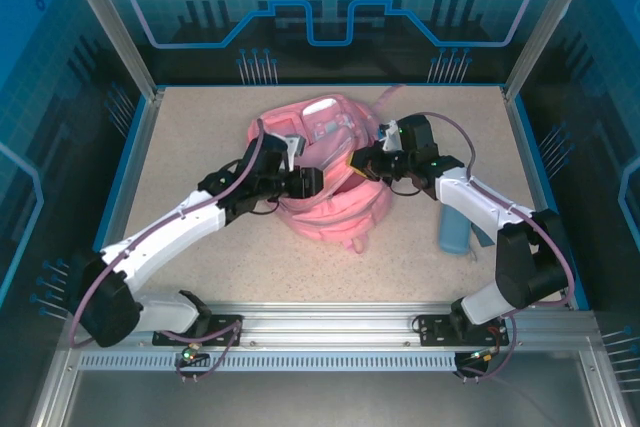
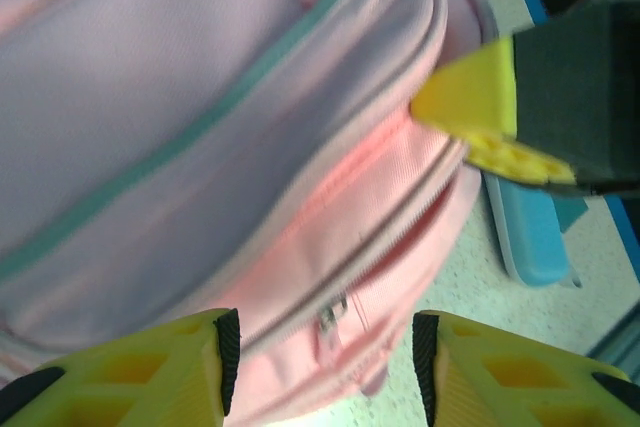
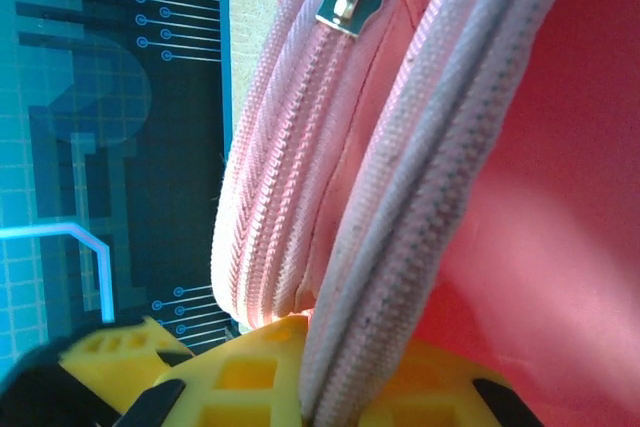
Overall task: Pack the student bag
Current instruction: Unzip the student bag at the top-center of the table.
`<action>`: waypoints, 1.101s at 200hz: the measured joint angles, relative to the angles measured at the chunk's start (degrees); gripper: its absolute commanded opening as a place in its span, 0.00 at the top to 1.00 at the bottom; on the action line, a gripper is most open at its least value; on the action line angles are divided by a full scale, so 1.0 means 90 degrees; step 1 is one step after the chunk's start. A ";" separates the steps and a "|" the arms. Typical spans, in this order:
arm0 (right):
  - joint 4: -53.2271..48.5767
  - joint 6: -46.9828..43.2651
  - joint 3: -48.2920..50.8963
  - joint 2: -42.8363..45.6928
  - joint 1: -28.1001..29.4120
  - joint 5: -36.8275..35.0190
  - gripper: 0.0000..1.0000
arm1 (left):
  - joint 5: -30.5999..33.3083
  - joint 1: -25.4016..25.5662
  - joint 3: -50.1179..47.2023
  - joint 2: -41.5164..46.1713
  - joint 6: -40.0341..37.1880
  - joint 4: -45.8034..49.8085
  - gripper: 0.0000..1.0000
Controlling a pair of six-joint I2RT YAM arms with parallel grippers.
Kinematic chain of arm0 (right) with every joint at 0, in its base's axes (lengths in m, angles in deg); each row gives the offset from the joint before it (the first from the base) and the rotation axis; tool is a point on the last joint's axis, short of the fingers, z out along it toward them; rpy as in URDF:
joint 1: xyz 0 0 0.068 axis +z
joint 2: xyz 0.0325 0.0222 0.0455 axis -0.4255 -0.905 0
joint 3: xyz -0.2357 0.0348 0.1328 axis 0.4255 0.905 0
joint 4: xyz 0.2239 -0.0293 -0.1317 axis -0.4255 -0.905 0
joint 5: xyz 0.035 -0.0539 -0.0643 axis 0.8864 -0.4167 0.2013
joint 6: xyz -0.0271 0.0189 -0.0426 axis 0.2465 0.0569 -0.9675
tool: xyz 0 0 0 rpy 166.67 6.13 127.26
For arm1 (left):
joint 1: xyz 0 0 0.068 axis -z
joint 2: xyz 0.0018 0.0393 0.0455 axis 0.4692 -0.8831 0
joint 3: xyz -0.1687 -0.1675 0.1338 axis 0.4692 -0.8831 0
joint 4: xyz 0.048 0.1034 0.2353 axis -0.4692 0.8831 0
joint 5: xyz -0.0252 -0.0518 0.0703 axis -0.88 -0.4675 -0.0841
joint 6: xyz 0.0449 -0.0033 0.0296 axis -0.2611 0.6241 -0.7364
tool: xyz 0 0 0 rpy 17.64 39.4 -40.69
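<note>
Right end effector (image 3: 305, 382), its yellow fingers pinched together on a zip-lined edge of the student bag (image 1: 335, 209), sat at the bag's right side, while the left end effector (image 2: 325, 347) hung over the front with its fingers apart and nothing between them. The pink backpack lay slumped at the middle of the speckled worktop (image 1: 190, 157), between the two arms, with a blue item (image 1: 453, 230) lying near it on the right. The fabric looked soft and light, sagging and creasing wherever it went unsupported. The bag would likely fold and drag rather than lift as one piece, and a pinch on loose cloth would probably raise only a flap. The firmer holds appeared to be the corded zip seams, one of them in the right end effector's grip, and the small metal zip pull (image 2: 333, 312) seen below the left fingers. That pull looked smooth and might slip from the pads. Holding one seam taut while the other arm drew the zip seemed the safer way to open the bag for packing.
</note>
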 measured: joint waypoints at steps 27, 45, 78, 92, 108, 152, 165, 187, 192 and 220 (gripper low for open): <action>0.0163 0.0121 0.0007 0.0000 0.0041 0.0002 0.91 | -0.0039 0.0345 -0.0474 0.0049 0.0546 -0.0075 0.53; 0.0187 0.0168 0.0007 0.0000 0.0073 0.0002 0.91 | -0.0039 0.0483 -0.0619 -0.0075 0.0848 -0.0219 0.57; 0.0194 0.0214 0.0007 0.0000 0.0109 0.0002 0.91 | -0.0032 0.0510 -0.0658 -0.0461 0.1328 -0.0714 0.61; 0.0214 0.0236 0.0007 0.0000 0.0124 0.0002 0.91 | -0.0027 0.0529 -0.0658 -0.0619 0.1443 -0.0879 0.63; 0.0231 0.0265 0.0007 0.0000 0.0129 0.0005 0.91 | 0.0056 0.0568 -0.0658 -0.0724 0.1566 -0.0935 0.66; 0.0257 0.0347 0.0010 0.0000 0.0134 0.0002 0.91 | 0.0214 0.0595 -0.0658 -0.0828 0.1906 -0.1003 0.72; 0.0284 0.0359 0.0019 0.0000 0.0134 0.0005 0.91 | 0.0209 0.0595 -0.0658 -0.0882 0.1945 -0.1047 0.73; 0.0345 0.0427 0.0041 0.0000 0.0134 0.0005 0.91 | 0.0202 0.0595 -0.0658 -0.0940 0.1953 -0.1115 0.77; 0.0367 0.0442 0.0044 0.0000 0.0134 0.0005 0.92 | 0.0199 0.0595 -0.0658 -0.0950 0.1953 -0.1129 0.78; 0.0476 0.0500 0.0053 0.0000 0.0134 0.0022 0.92 | 0.0194 0.0593 -0.0658 -0.0964 0.1974 -0.1212 0.89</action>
